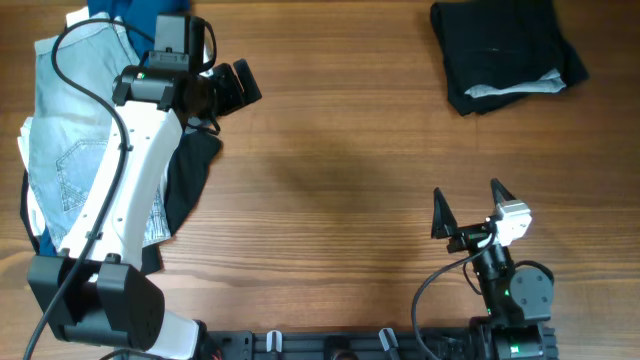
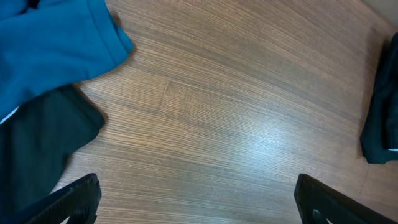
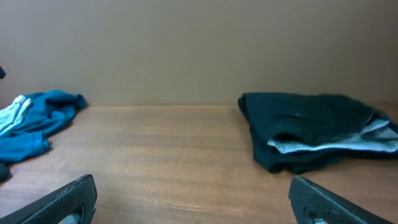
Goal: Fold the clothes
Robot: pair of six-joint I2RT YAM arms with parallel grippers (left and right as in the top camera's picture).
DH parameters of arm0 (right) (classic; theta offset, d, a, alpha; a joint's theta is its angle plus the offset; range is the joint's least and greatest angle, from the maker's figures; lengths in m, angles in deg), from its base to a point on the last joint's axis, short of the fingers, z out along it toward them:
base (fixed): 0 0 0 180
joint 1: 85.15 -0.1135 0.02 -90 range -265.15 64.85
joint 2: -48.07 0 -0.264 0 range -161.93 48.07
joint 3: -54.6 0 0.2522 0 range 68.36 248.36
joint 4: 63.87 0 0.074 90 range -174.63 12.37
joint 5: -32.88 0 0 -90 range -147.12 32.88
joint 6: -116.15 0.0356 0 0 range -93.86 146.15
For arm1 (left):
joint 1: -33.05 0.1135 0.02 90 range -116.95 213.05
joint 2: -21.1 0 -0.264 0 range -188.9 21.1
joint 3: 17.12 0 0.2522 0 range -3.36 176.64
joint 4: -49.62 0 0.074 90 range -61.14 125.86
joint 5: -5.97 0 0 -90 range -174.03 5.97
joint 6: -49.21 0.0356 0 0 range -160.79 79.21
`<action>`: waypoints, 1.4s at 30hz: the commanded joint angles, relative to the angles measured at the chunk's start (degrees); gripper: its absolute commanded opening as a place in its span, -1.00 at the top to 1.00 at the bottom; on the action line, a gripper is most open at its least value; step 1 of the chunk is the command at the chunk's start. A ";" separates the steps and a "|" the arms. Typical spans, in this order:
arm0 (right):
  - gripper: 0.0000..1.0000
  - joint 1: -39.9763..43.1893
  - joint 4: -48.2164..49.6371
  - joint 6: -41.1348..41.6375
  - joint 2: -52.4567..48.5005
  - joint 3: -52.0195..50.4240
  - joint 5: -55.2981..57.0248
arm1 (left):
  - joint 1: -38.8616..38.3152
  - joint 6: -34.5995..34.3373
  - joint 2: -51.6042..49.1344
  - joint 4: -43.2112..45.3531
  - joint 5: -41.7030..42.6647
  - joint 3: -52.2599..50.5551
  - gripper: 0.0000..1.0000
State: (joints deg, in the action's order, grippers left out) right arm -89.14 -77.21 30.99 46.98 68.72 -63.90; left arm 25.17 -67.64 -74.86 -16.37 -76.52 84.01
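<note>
Folded black shorts (image 1: 505, 52) with a light grey waistband lie at the table's far right; they also show in the right wrist view (image 3: 317, 130). A heap at the far left holds pale-blue jeans (image 1: 70, 150), a blue top (image 1: 115, 15) and a dark garment (image 1: 190, 170). The left wrist view shows the blue top (image 2: 53, 43) and the dark cloth (image 2: 37, 143). My left gripper (image 1: 238, 88) is open and empty beside the heap, over bare wood (image 2: 196, 199). My right gripper (image 1: 470, 205) is open and empty near the front right, also seen in its wrist view (image 3: 193, 199).
The wooden table (image 1: 330, 170) spans the view. A rail with arm mounts (image 1: 330, 345) runs along the front edge. A plain wall (image 3: 199, 43) stands behind the table.
</note>
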 commanded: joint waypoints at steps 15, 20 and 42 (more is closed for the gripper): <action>-0.99 -0.35 -0.02 -1.70 0.28 -0.07 0.81 | -0.15 0.92 -0.44 0.09 -0.11 -0.15 -1.00; -0.99 -0.35 -0.02 -1.70 0.28 -0.07 0.81 | -0.11 0.94 0.61 -0.39 -0.20 -0.15 -1.00; -1.00 -0.35 -0.02 -1.70 0.28 -0.07 0.81 | 8.55 16.20 64.41 50.12 2.43 -61.83 -1.00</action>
State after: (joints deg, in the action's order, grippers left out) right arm -89.14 -77.40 30.31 46.96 68.72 -63.88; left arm 32.87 -53.00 -19.10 29.22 -75.54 31.36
